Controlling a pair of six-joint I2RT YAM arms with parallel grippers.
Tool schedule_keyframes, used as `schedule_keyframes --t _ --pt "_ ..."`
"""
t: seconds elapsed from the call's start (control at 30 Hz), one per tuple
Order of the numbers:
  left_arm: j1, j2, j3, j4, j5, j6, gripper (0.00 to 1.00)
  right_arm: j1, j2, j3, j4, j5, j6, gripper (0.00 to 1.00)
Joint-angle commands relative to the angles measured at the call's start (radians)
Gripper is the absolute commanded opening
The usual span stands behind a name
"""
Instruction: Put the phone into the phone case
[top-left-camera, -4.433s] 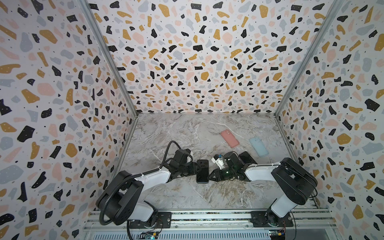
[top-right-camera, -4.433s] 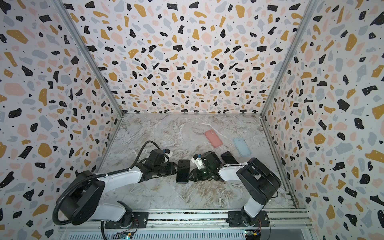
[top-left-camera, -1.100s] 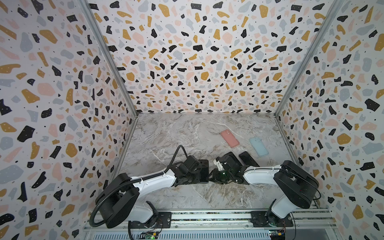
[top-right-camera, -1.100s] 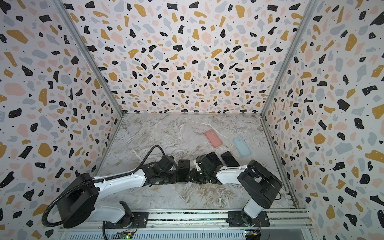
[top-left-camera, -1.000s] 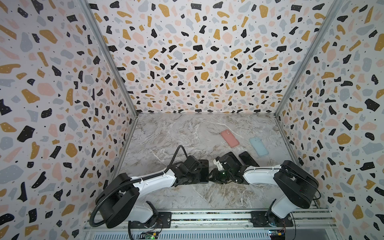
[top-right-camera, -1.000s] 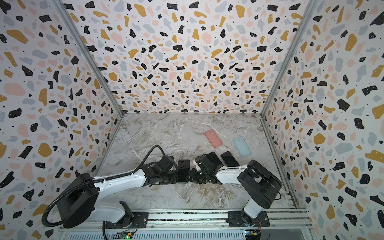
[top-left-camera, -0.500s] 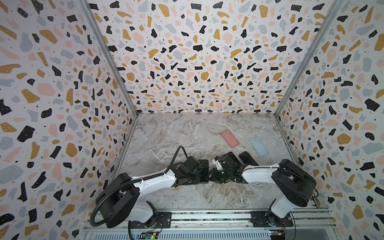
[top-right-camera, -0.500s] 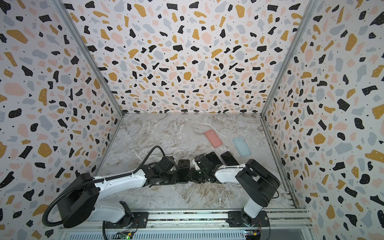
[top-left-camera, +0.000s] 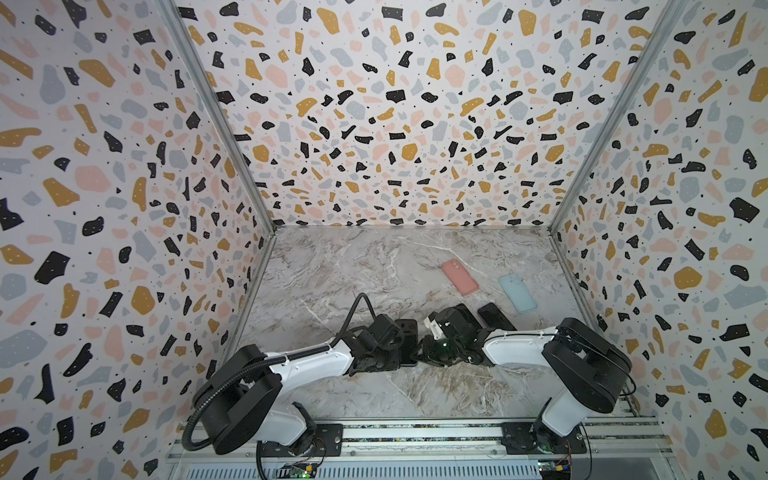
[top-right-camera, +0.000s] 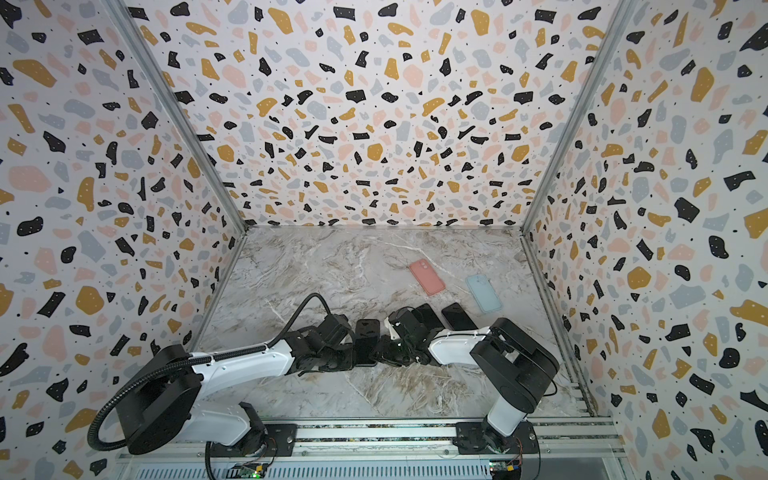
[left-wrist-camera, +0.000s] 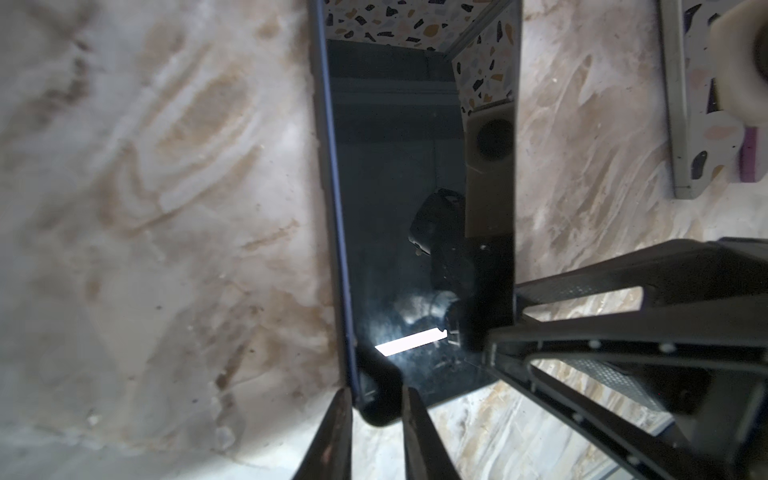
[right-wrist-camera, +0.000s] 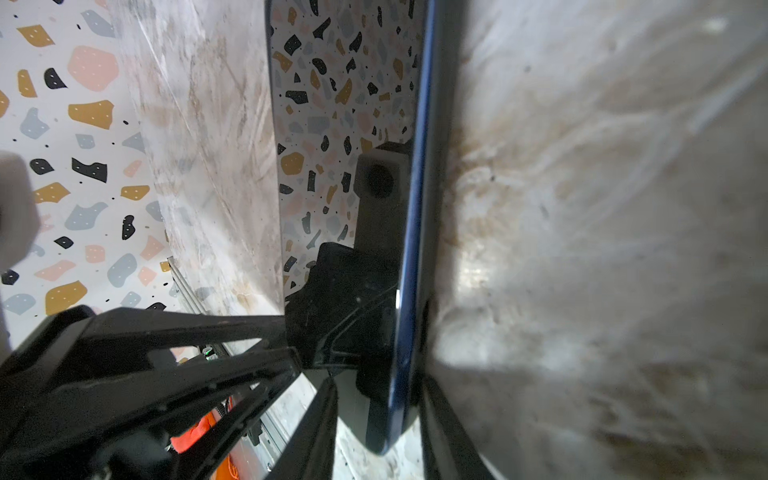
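Observation:
A black phone (top-left-camera: 408, 337) (top-right-camera: 367, 336) with a blue edge lies flat on the marble floor between my two grippers. My left gripper (top-left-camera: 398, 360) (left-wrist-camera: 376, 405) is shut on one near corner of the phone (left-wrist-camera: 395, 166), where a rounded black rim covers the blue edge. My right gripper (top-left-camera: 420, 358) (right-wrist-camera: 380, 395) is shut on the other near corner, one finger over the screen (right-wrist-camera: 332, 104) and one outside the phone's side edge. I cannot tell whether that black rim is a case. A pink phone case (top-left-camera: 459, 276) and a light-blue phone case (top-left-camera: 517, 293) lie face down at the back right.
Two more black slabs (top-left-camera: 468, 312) (top-left-camera: 495, 316) lie side by side just behind my right wrist. Terrazzo walls close in the floor on three sides, and a metal rail (top-left-camera: 415, 434) runs along the front. Bare marble (top-left-camera: 332, 270) stretches across the left and back.
Over the last seconds both grippers have drawn in onto the phone's near corners. In the last second the left jaws have tightened slightly; the phone has stayed put.

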Motion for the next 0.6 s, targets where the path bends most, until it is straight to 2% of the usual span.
schedule_keyframes --t 0.0,0.57 --pt "-0.014 0.020 -0.005 0.034 0.019 -0.008 0.21 0.005 0.014 0.027 -0.011 -0.001 -0.010 0.35" --pt "-0.018 0.052 -0.006 0.037 0.015 0.007 0.08 0.012 0.017 0.032 -0.010 -0.003 -0.009 0.34"
